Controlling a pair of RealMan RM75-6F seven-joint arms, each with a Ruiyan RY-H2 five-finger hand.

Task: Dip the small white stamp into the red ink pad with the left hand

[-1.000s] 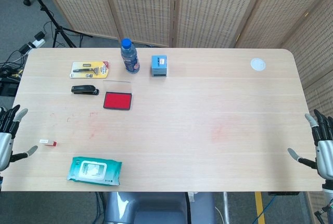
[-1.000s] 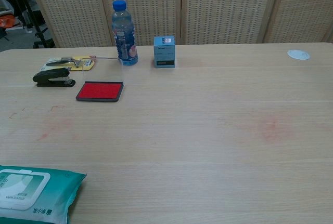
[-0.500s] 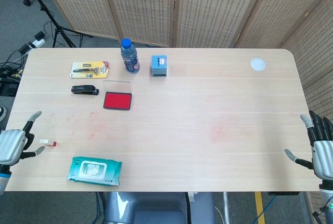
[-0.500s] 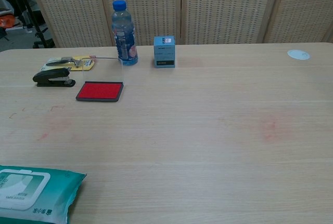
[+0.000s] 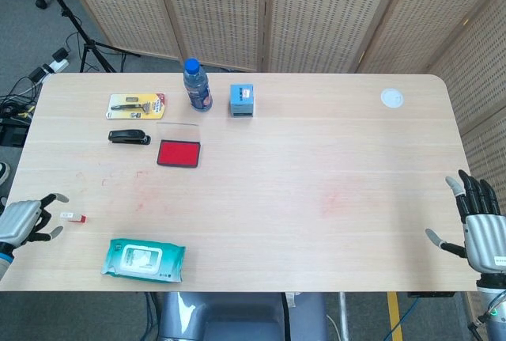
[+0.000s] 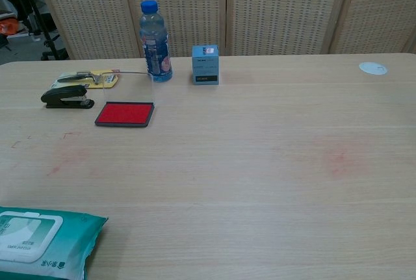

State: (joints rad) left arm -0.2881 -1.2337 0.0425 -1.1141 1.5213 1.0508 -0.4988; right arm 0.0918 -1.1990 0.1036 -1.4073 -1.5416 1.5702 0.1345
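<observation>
The small white stamp [image 5: 73, 217], red at one end, lies on the table near the left edge in the head view; the chest view does not show it. The red ink pad [image 5: 179, 153] [image 6: 125, 114] lies open further back, right of the black stapler. My left hand [image 5: 22, 221] hovers at the table's left edge just left of the stamp, its fingers apart and holding nothing. My right hand [image 5: 477, 230] is at the right edge, fingers spread and empty. Neither hand shows in the chest view.
A black stapler [image 5: 129, 137] [image 6: 65, 97], a yellow card with a tool [image 5: 136, 104], a blue-capped bottle [image 5: 197, 85] [image 6: 155, 34] and a small blue box [image 5: 242, 100] [image 6: 205, 63] stand at the back. A teal wipes pack [image 5: 143, 259] [image 6: 40, 241] lies near the front left, a white disc [image 5: 391, 98] far right.
My left hand has moved in over the table's left edge, closer to the stamp. The right hand has shifted slightly inward. Objects on the table stay put.
</observation>
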